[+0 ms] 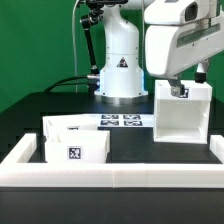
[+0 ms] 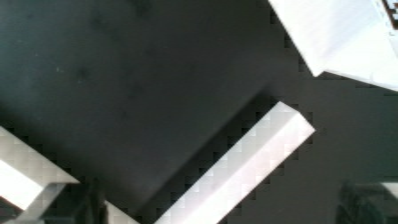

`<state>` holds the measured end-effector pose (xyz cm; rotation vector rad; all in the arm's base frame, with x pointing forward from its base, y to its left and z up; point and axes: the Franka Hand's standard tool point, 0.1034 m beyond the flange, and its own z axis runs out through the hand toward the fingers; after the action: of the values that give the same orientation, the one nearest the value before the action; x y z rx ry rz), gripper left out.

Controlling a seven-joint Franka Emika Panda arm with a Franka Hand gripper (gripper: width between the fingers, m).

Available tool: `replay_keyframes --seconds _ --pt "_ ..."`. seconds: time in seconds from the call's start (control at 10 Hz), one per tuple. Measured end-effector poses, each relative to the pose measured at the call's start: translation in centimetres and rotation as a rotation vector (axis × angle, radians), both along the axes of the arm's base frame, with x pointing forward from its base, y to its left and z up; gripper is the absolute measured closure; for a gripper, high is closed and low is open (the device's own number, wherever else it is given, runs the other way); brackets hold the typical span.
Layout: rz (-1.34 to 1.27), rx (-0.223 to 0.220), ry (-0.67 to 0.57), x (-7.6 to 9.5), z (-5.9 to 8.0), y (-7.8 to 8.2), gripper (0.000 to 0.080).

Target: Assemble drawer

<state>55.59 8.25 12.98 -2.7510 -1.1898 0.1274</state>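
White plastic case [image 1: 181, 118] stood upright on the black table [image 1: 130, 146]. The gripper [image 1: 177, 91] hung at the case's top rim, its fingers spread apart and clamped on nothing. Two low trays, rear tray [image 1: 60, 125] and front tray [image 1: 76, 150], lay well apart from the case, toward the exterior view's left. The marker board [image 1: 122, 122] lay just beside the case.

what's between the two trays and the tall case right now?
In the exterior view, the marker board lies in the gap between the trays and the case; otherwise just black table.
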Motion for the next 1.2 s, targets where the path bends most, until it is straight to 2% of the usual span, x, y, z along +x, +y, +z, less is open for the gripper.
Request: replay_keyframes --seconds 0.6,1.0,1.2 --pt "-0.040 -0.008 0.002 -0.1 0.0 0.0 0.0150" --pt "-0.364 -0.059 -0.022 -3.4 0.8 0.7 0.0150" --pt "-0.465 -0.066 -0.034 -4.2 0.6 1.0 0.0150"
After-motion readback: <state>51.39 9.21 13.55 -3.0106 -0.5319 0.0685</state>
